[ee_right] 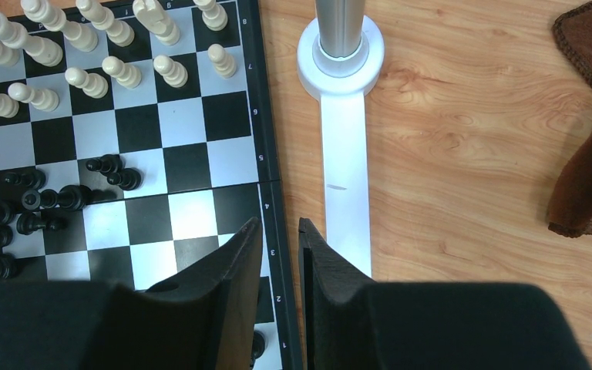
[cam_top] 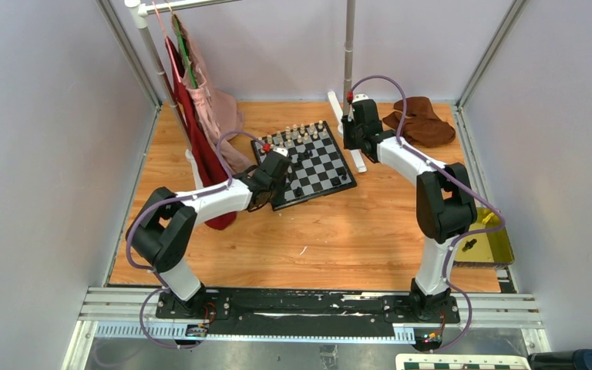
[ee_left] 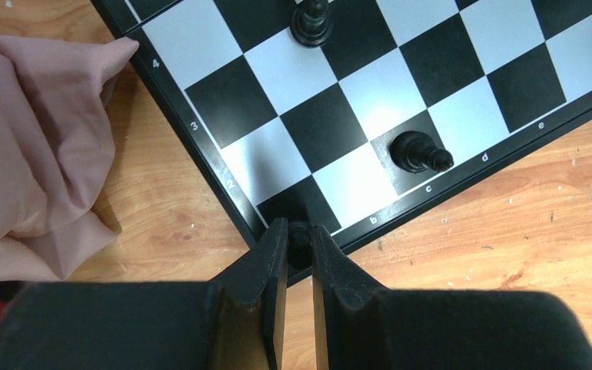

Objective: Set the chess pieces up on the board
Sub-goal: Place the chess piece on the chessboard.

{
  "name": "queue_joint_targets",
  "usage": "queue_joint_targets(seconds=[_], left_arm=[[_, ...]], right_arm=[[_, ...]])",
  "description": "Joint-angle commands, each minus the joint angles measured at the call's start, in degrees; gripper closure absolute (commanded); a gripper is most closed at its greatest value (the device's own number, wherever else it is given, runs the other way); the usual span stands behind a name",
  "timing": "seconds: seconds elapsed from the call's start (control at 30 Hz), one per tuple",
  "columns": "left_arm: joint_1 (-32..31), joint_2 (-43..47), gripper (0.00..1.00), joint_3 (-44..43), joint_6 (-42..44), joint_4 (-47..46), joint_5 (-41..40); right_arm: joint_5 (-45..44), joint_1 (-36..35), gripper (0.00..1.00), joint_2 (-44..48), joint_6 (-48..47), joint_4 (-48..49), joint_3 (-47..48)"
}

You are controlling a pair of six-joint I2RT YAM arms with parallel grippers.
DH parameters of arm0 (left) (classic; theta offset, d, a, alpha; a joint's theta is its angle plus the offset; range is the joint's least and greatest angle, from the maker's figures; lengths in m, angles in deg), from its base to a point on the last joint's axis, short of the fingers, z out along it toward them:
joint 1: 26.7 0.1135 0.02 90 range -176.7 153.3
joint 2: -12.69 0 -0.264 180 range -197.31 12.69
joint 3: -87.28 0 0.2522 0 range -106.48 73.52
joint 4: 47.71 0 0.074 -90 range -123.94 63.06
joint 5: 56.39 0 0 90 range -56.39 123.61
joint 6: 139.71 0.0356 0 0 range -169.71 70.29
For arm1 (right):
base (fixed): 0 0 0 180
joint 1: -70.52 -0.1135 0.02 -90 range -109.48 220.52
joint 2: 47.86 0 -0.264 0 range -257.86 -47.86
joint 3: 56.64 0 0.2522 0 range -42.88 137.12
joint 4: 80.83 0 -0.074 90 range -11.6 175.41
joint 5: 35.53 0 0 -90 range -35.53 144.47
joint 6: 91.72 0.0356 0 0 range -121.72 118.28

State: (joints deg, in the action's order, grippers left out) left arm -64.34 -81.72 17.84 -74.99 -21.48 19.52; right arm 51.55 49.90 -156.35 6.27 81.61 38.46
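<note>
Left claw (ee_left: pixel 299 228) is clamped on a black piece (ee_left: pixel 301 239) at the board's (ee_left: pixel 194 126) near-left corner square, probably seating it on its home rank. Right claw (ee_right: pixel 280 231) hangs slightly apart and empty at the right edge, likely waiting. Cream pieces (ee_right: pixel 123 72) fill two far rows. Two loose black pieces (ee_left: pixel 420 152) sit nearby, and others mid-board are too bunched to count.

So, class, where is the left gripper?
Left wrist view: left gripper at the board's corner square, shut on a black piece, pink cloth to its left.

Wooden table (cam_top: pixel 324 231) with the board (cam_top: pixel 325 171), a white stand foot (ee_right: pixel 344 154), a brown cloth (cam_top: pixel 420 123), pink fabric (ee_left: pixel 38 154) beside the board.
</note>
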Motion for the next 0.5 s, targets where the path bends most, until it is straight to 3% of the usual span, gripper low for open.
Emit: queue_joint_targets(seconds=[0.0,0.47], left_arm=[[-0.4,-1.7,1.00,-2.6,0.5,-0.7,0.5],[-0.7,-2.8,0.98,-2.9,0.1,0.1,-0.2]], right_arm=[[0.6,-0.6,0.72,0.4,0.6,0.6,0.0],[0.7,-0.3,0.72,-0.5,0.6,0.7,0.5]])
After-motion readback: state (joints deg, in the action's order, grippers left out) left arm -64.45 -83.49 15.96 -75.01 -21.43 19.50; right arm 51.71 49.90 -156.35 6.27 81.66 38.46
